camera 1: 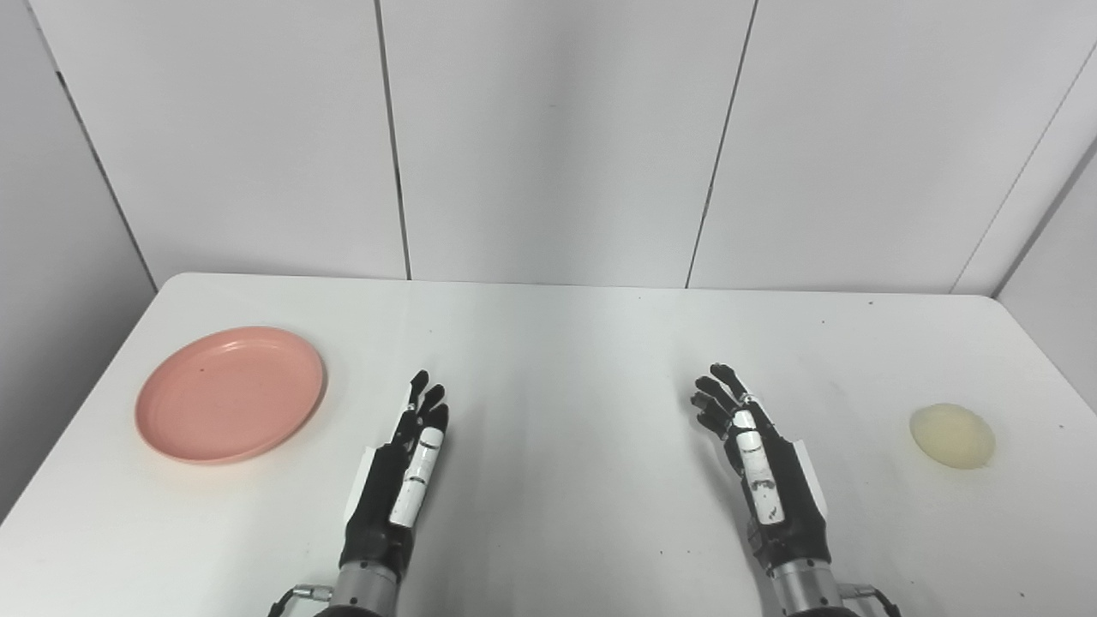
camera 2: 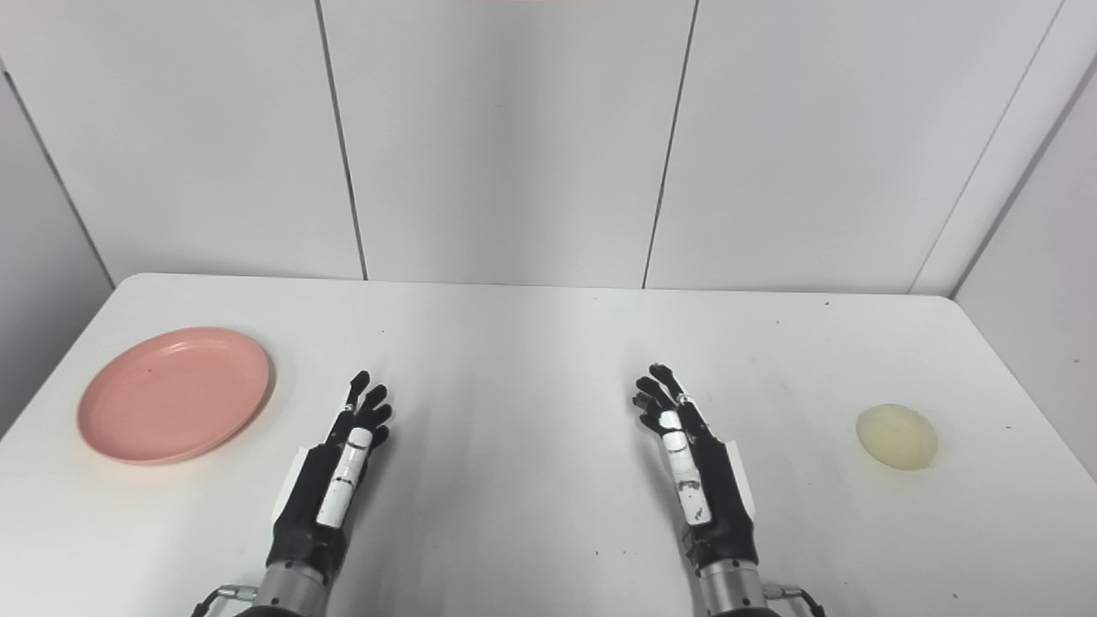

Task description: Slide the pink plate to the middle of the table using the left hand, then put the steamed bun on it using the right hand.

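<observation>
A round pink plate (camera 1: 230, 393) lies flat on the left side of the white table (camera 1: 557, 343), with nothing on it. A pale cream steamed bun (camera 1: 952, 435) sits on the table's right side. My left hand (camera 1: 404, 467) rests low near the front edge, to the right of the plate and apart from it, fingers stretched out and holding nothing. Over on the other side, my right hand (camera 1: 754, 454) is held the same way, open and empty, well to the left of the bun.
Grey wall panels (camera 1: 557, 137) close off the table's far edge. Bare table top stretches between the two hands and beyond them toward the wall.
</observation>
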Robot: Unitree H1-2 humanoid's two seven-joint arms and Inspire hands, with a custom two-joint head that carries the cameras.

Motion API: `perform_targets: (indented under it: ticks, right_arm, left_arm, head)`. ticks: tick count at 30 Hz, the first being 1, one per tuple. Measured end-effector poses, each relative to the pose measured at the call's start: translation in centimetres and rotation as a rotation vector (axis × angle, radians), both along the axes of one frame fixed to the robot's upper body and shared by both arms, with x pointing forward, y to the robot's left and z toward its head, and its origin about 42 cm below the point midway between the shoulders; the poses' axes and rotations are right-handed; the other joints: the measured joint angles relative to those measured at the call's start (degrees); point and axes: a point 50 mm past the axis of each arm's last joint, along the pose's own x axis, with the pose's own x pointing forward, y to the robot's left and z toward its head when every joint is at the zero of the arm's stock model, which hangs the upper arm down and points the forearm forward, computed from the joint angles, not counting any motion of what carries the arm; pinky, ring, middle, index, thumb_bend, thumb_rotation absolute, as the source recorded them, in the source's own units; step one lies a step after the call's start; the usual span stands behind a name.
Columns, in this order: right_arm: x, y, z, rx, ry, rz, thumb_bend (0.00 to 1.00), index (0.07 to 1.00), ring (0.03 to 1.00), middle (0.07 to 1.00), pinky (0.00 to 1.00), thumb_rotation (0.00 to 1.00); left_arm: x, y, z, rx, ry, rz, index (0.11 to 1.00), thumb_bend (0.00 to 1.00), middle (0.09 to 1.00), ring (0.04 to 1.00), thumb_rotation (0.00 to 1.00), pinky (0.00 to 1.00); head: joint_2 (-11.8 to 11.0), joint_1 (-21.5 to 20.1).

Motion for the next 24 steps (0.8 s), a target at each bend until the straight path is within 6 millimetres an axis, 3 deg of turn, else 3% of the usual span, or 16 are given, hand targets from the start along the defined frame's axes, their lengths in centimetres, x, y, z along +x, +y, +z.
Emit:
perform_targets:
  ticks: [5,12,24]
  right_arm:
    - [0.1,-0.3,0.0,0.000,-0.017,0.012,0.62,0.878,0.863,0.859,0.89,0.92]
    - [0.4,-0.6,-0.2,-0.013,-0.016,0.014,0.54,0.884,0.851,0.849,0.89,0.95]
    - [0.7,-0.8,-0.2,-0.043,-0.058,0.019,0.49,0.881,0.851,0.851,0.89,0.98]
  left_arm:
    - [0.1,-0.4,-0.1,0.001,-0.006,-0.006,1.000,0.56,0.957,0.950,0.92,0.94]
    - [0.4,-0.9,-0.4,0.007,-0.012,-0.017,1.000,0.61,0.951,0.950,0.92,0.95]
    - [0.9,-2.1,-0.6,-0.009,-0.008,-0.035,1.000,0.57,0.955,0.939,0.90,0.92]
  head:
    - [-1.4,1.6]
    - [-4.0,3.4]
    - [-5.8,5.1]
